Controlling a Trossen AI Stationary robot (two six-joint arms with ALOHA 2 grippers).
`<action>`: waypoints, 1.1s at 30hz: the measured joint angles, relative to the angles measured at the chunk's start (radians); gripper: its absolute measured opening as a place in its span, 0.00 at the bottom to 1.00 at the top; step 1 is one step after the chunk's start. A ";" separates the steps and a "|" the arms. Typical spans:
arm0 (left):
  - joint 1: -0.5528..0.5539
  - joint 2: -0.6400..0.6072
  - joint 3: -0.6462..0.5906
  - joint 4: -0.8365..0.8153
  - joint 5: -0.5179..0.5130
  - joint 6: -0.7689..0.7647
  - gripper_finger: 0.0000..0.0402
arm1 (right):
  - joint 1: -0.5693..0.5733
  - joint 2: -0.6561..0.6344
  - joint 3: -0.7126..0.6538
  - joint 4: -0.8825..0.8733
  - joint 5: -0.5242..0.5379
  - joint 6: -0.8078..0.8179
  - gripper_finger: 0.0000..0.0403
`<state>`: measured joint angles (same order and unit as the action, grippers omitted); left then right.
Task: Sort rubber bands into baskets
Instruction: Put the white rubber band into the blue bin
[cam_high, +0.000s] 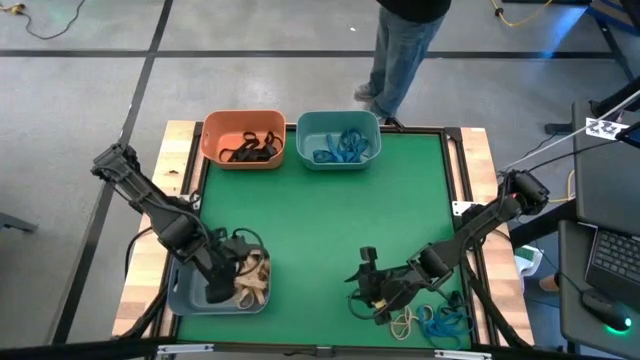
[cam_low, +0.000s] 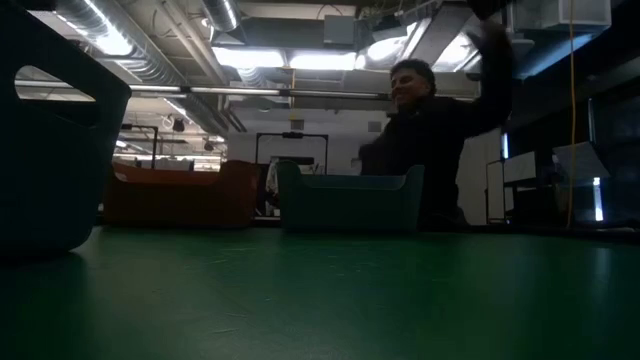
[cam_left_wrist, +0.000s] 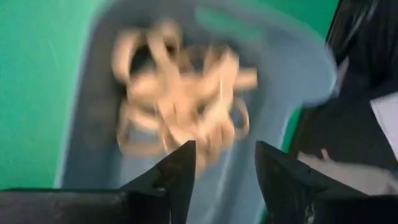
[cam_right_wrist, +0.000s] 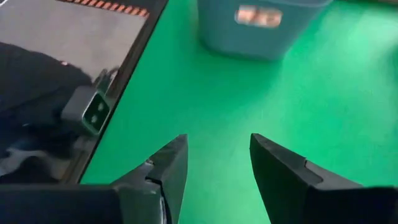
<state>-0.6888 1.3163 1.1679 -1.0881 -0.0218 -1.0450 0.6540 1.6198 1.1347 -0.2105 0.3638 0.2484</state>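
Observation:
The grey-blue basket (cam_high: 183, 290) stands at the near left and holds tan rubber bands (cam_high: 252, 280), which also show in the left wrist view (cam_left_wrist: 180, 99). My left gripper (cam_high: 215, 292) is open and empty over this basket, its fingers (cam_left_wrist: 180, 168) above the tan bands. The orange basket (cam_high: 243, 140) at the far side holds black bands. The teal basket (cam_high: 339, 140) beside it holds blue bands. My right gripper (cam_high: 358, 285) is open and empty well above the green mat near the near edge, pointing toward the grey-blue basket (cam_right_wrist: 261, 25). Loose tan and blue bands (cam_high: 430, 322) lie behind it.
A person (cam_high: 400, 50) stands beyond the table's far edge and also shows in the low view (cam_low: 430, 140). The green mat (cam_high: 350, 220) lies open between the baskets and my right gripper. A wooden rim with a dark frame (cam_high: 470, 160) borders the mat.

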 joint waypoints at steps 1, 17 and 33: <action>0.000 0.000 0.000 0.020 -0.049 0.022 0.40 | 0.000 -0.003 0.000 -0.028 -0.017 0.031 0.43; -0.008 0.056 0.000 0.372 -0.574 0.442 0.39 | 0.029 0.076 0.000 -0.619 -0.166 0.578 0.43; 0.005 0.200 0.000 0.375 -0.574 0.461 0.39 | 0.024 0.228 0.000 -0.681 -0.190 0.568 0.39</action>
<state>-0.6837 1.5158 1.1675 -0.7132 -0.5961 -0.5842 0.6782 1.8478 1.1347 -0.8919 0.1734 0.8159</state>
